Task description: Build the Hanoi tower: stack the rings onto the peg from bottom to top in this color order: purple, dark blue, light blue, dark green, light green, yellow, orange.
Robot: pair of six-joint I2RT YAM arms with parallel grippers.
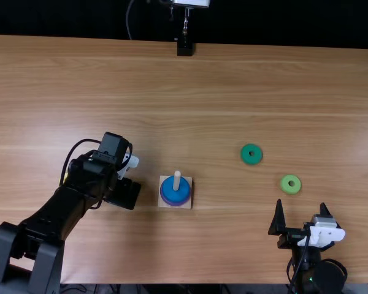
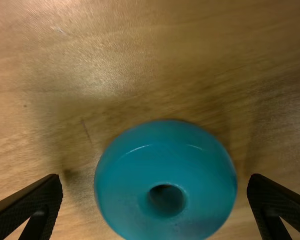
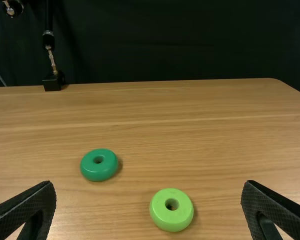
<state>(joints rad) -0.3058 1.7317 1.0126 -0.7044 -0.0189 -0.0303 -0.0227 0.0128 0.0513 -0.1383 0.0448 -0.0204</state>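
Light blue step, pre-grasp: left jaws wide either side of light blue ring [image 2: 165, 160], right jaws wide; next, centre, close, lift toward peg [image 1: 176, 179].

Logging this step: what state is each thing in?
Left gripper: open, empty
Right gripper: open, empty
Peg: upright, partly filled
Purple ring: on peg, lowest
Dark blue ring: on peg, above purple
Light blue ring: flat on table
Dark green ring: flat on table
Light green ring: flat on table
Yellow piece: mostly hidden

glossy light blue ring [image 2: 135, 180], smooth wooden table [image 1: 233, 79]
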